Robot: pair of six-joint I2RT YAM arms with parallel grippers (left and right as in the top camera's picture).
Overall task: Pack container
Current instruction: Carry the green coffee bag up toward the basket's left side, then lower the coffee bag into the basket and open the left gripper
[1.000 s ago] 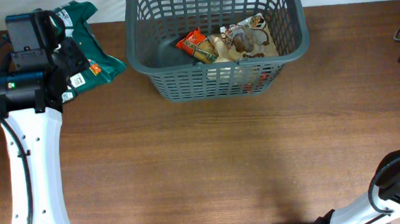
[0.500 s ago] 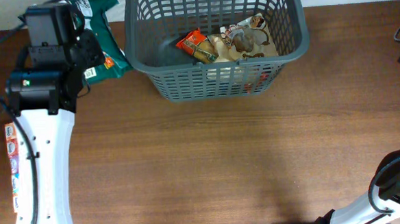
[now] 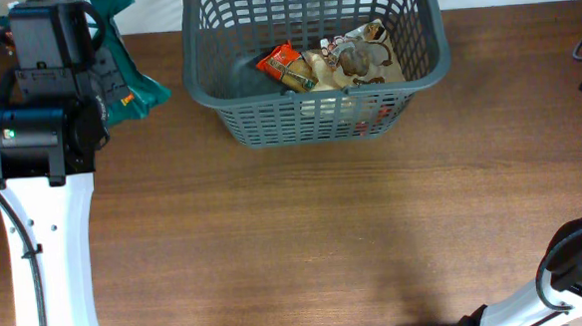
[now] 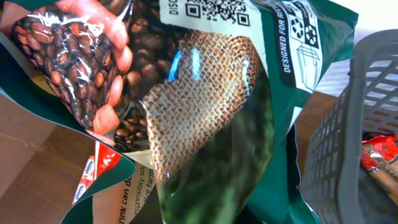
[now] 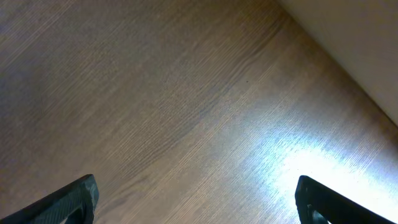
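The dark grey slotted container (image 3: 314, 117) stands at the back middle of the table; its lattice wall also shows at the right of the left wrist view (image 4: 364, 124). It holds an orange-red packet (image 3: 283, 66) and beige snack packets (image 3: 357, 58). My left gripper (image 3: 102, 78) is shut on a green coffee bag (image 3: 124, 67) and holds it off the table, left of the container. The bag fills the left wrist view (image 4: 205, 106) and hides the fingers. My right gripper (image 5: 196, 205) is open and empty over bare wood.
A red and white packet (image 4: 93, 177) lies on the table below the held bag. The right arm (image 3: 576, 263) sits at the front right corner. The table's far edge meets a white wall behind the container.
The left arm swung the coffee bag up and towards the container, then back left a little. The right arm has not moved.
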